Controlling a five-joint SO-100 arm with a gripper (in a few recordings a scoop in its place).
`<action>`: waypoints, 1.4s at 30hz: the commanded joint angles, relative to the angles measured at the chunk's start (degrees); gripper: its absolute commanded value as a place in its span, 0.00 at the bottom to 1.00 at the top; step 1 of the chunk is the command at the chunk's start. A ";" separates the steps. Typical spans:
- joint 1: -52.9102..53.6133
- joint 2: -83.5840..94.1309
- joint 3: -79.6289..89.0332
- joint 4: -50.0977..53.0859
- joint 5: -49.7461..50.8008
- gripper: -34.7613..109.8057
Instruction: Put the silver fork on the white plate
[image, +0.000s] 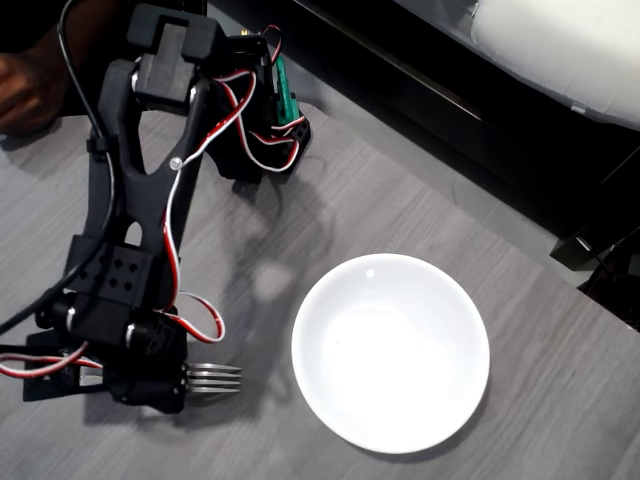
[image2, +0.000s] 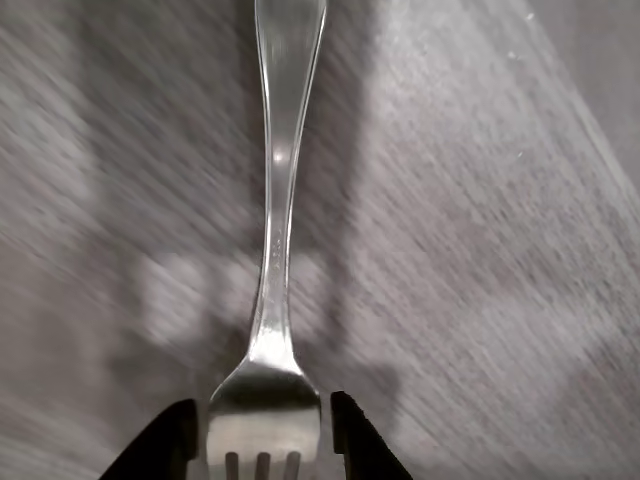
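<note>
In the wrist view I see my gripper (image2: 262, 430) at the bottom edge, with its two black fingers (image2: 160, 445) standing on either side of the fork (image2: 275, 250). The jaws are closed down to about the width of the fork's head, and each finger looks to be a little off one edge of it, just where the neck widens into the tines. The fork is not yet held, and it lies on the table.

The fork is slim and of shiny silver metal. From the head a thin neck runs up the picture and becomes a wider, flat handle that leaves the top edge. A bright line of reflected light goes along the handle. The roots of the tines are at the bottom edge, between the fingers. The grey wood-grain table behind it is blurred.

In the overhead view the black arm (image: 140, 200), with red and white wires, comes down the left side, and the gripper (image: 165, 380) is low at the lower left. Four tines of the fork (image: 213, 378) stick out from under it and point to the right, toward the plate (image: 391, 352). The plate is round, glossy and white, with a shallow rim. It is near the tines but apart from them, with bare table (image: 400, 220) between.
</note>
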 joint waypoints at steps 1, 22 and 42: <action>-0.09 0.26 -2.20 -0.26 -0.35 0.32; 0.26 0.53 -2.81 -0.35 -0.44 0.34; 0.70 5.45 -6.15 2.64 -1.14 0.40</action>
